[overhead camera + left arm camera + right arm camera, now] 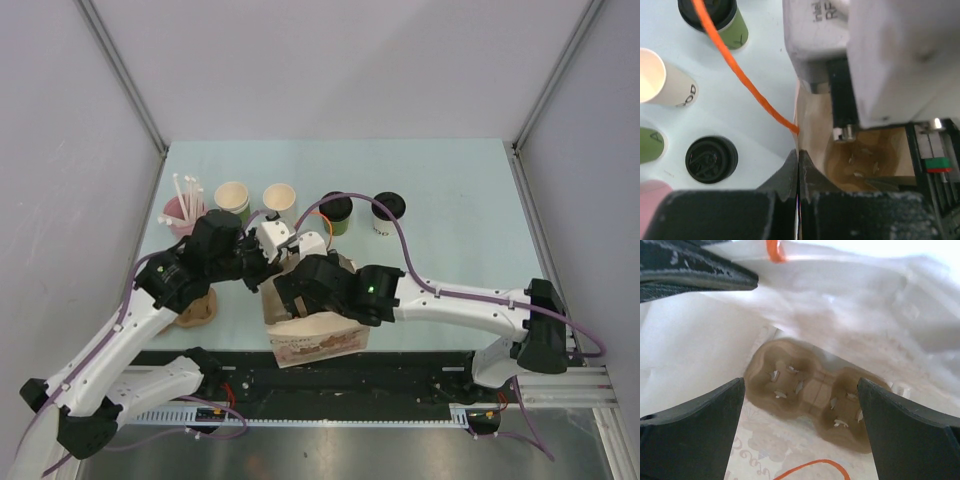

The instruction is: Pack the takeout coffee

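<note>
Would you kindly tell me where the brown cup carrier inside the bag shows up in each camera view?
Top external: not visible; the right arm covers the mouth of the bag.
Left wrist: carrier lower right, on the bag's floor.
Right wrist: carrier centre, between the open right gripper fingers.
Shared landmark: the bag's orange handle, in both wrist views.
</note>
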You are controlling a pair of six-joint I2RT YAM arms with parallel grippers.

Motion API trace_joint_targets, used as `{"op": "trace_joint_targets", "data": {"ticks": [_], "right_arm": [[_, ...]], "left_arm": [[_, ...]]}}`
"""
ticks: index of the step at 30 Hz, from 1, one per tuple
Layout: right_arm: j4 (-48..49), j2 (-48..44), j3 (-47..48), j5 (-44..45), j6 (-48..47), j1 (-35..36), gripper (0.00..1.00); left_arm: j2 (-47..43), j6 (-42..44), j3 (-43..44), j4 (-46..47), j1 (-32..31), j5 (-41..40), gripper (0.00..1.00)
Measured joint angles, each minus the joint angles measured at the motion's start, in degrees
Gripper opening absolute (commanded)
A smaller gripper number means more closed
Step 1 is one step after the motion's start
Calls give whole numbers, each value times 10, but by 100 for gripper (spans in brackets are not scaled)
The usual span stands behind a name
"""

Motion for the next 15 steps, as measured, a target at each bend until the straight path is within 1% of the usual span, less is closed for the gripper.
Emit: {"op": "trace_joint_targets", "data": {"ticks": [9,15], "right_arm": [[13,-29,-11,21,-39,8,100],[21,-34,-13,32,-48,8,100]], "left_arm": [[-3,1,4,1,-9,9,0],[-5,1,7,1,-10,9,0]]}}
